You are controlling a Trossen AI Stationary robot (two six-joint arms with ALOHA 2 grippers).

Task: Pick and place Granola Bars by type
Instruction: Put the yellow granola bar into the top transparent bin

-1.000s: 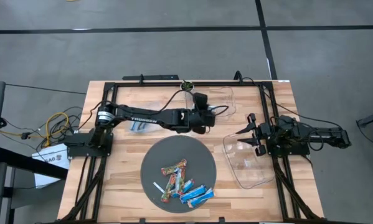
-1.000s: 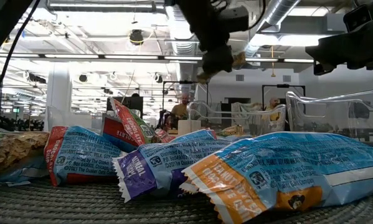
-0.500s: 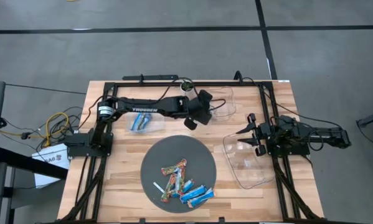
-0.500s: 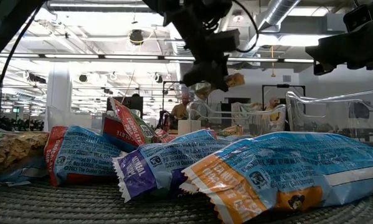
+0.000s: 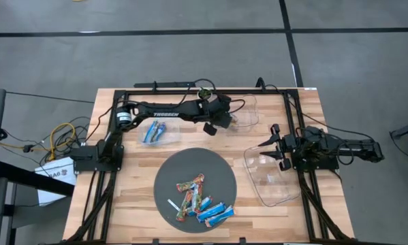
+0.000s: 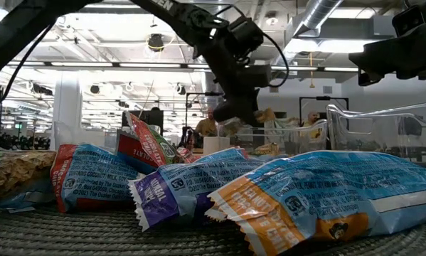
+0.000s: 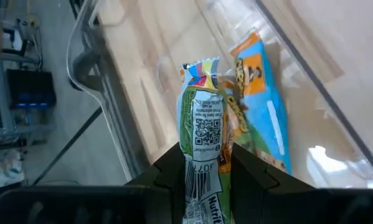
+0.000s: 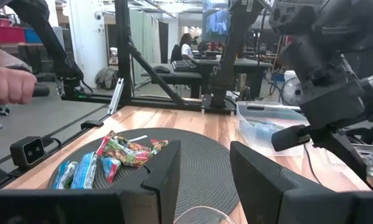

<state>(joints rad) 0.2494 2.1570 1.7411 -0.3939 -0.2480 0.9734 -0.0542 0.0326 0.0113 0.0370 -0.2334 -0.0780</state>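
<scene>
While gripped by left end effector [image 7: 202, 163], multicoloured bar [image 7: 203, 134]

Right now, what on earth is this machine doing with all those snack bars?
It is sorting granola bars by type. The left claw is shut on a green-wrapped bar and holds it over a clear bin at the table's far side, where an orange-and-blue bar already lies. More bars wait on the round grey mat, and blue ones sit in another bin. The right claw waits open over a third clear bin.
</scene>
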